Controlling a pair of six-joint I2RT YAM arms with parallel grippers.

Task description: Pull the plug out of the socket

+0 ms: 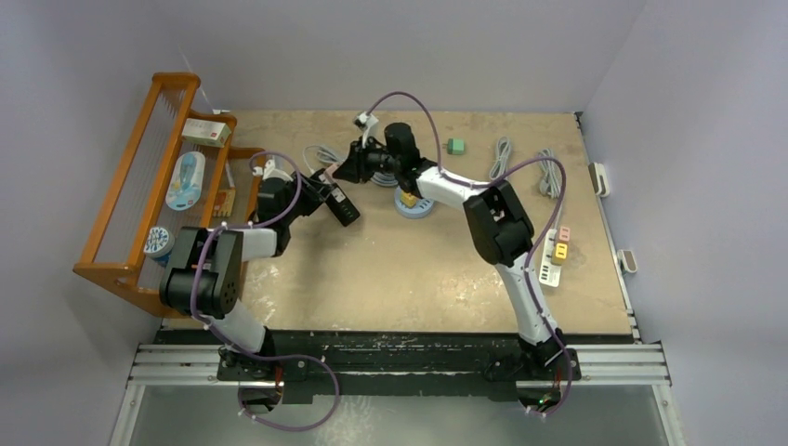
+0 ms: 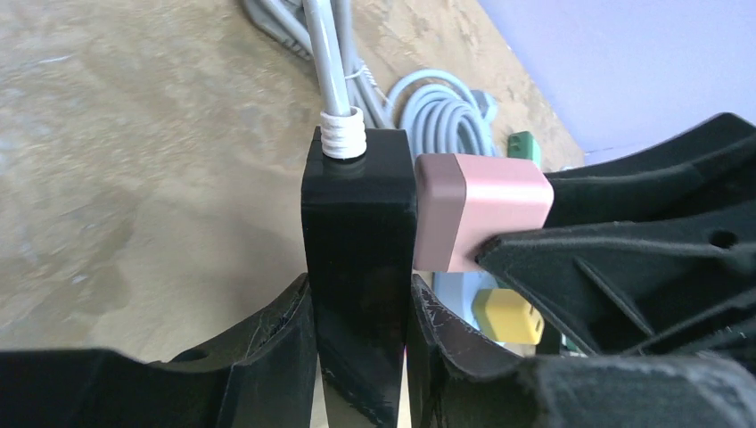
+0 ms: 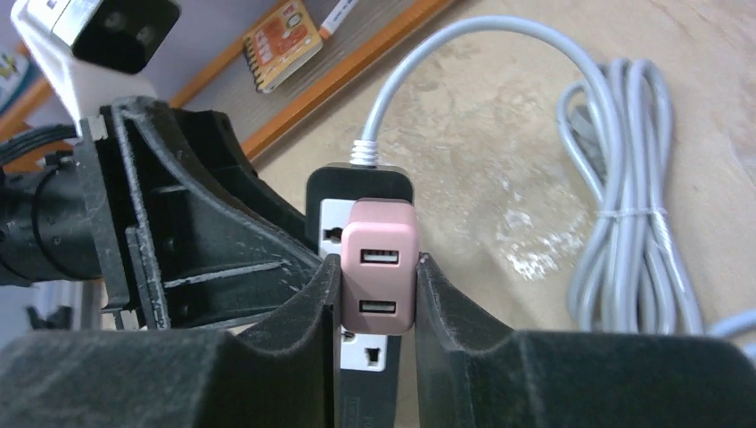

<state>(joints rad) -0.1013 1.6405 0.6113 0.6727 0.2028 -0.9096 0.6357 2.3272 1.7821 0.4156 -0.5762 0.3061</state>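
A black power strip (image 2: pixel 357 223) with a grey cord is held off the table, also in the top view (image 1: pixel 339 203) and the right wrist view (image 3: pixel 359 183). My left gripper (image 2: pixel 361 357) is shut on its body. A pink USB plug (image 3: pixel 379 276) sits in the strip's white socket face; it also shows in the left wrist view (image 2: pixel 477 209). My right gripper (image 3: pixel 379 308) is shut on the pink plug, one finger on each side. In the top view the two grippers meet above the table's far left middle, the right gripper (image 1: pixel 358 160) just beyond the left gripper (image 1: pixel 321 190).
Coiled grey cables (image 3: pixel 624 241) lie on the table behind the strip. A blue dish (image 1: pixel 414 202) holds a yellow plug (image 2: pixel 508 316). A wooden rack (image 1: pixel 139 186) with small items stands at the left. A white strip with plugs (image 1: pixel 556 246) lies at the right, a green block (image 1: pixel 455 146) at the back.
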